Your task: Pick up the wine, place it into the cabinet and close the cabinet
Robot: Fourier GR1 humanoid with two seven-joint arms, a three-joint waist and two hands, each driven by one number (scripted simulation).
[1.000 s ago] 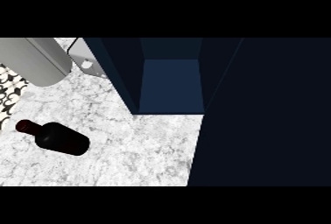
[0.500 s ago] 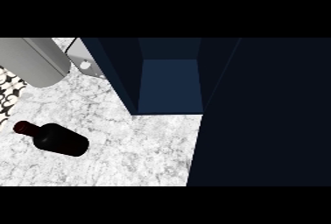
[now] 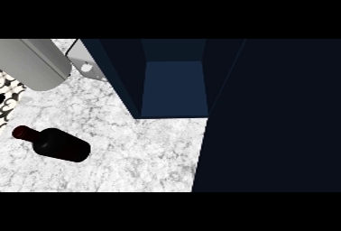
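Looking down from the head view, we see the wine bottle (image 3: 57, 144) lying on its side on the marble counter (image 3: 146, 153), lower left, neck toward the left edge. It sits well apart from the open dark-blue cabinet (image 3: 174, 88). Neither hand shows, so we cannot tell their state.

I am looking steeply down at a white and grey marbled counter (image 3: 133, 158) that fills the lower left of my view. At the upper left lies a grey rounded cylinder (image 3: 36, 63), with a small pale metal fitting (image 3: 86, 66) just beside it. A strip of black-and-white patterned surface (image 3: 8, 97) runs along the left edge. The light is even, and the right side is very dark.
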